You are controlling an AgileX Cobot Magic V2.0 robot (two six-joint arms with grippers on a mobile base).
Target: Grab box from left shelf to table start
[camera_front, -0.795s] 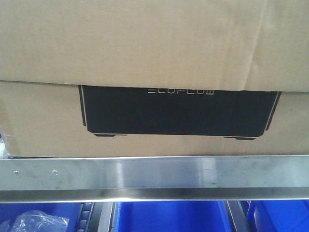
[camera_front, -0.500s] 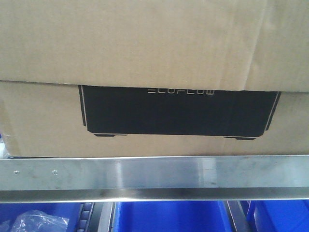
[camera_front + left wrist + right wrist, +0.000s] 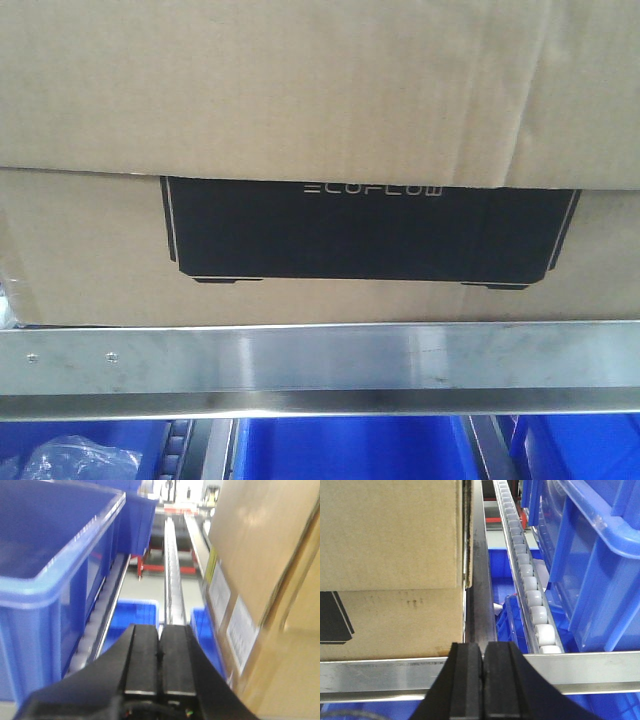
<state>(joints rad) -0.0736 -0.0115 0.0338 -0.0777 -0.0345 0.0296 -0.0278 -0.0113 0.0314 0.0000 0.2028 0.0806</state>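
- Left wrist view: a blue bin (image 3: 50, 580) is left of the left jaws, which are pressed together and hold nothing; the box (image 3: 260, 570) stands to their right, not between them.
- Exterior front view: the box rests on the left shelf (image 3: 320, 365), behind its rail.
- Right wrist view: the right jaws are pressed together and empty; the box lies ahead-left of them, beyond the rail.

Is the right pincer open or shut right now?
Shut. In the right wrist view, the right pincer shows both black fingers pressed together, nothing between them.
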